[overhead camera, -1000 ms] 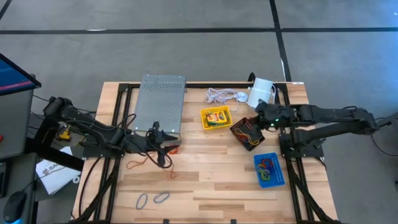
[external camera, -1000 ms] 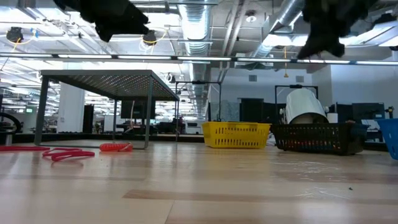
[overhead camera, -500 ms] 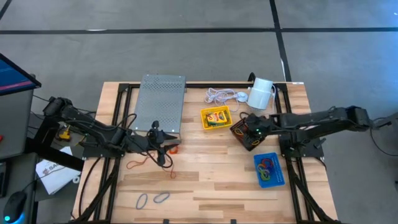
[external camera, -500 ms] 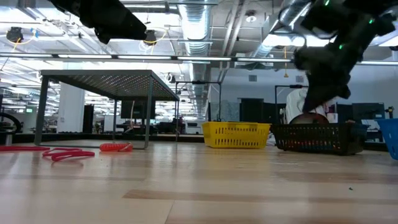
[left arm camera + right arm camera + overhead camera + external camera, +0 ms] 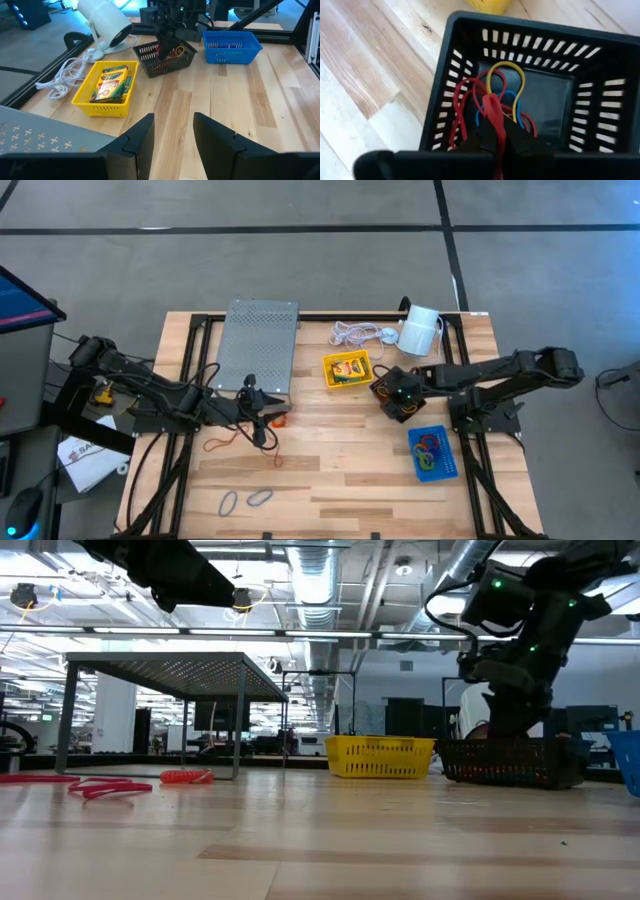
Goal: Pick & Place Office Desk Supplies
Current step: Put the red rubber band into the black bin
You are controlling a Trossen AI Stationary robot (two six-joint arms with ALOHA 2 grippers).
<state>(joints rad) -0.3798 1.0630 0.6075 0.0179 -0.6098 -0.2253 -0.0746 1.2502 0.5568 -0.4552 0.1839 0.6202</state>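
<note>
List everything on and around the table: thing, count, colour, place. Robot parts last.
Black mesh tray: one, right of centre, holding red, yellow and blue rubber bands.
Yellow tray: one, mid-table, holding a crayon box.
Blue tray: one, right front, holding coloured bands.
Loose bands: red ones left of centre; two grey ones at the front left.
Perforated metal shelf: one, grey, rear left.
White cord: one, coiled, rear centre.
White cylinder: one, rear right.
Left gripper: open, hovering near the red bands, holding nothing.
Right gripper: shut on a red band, down in the black mesh tray.
</note>
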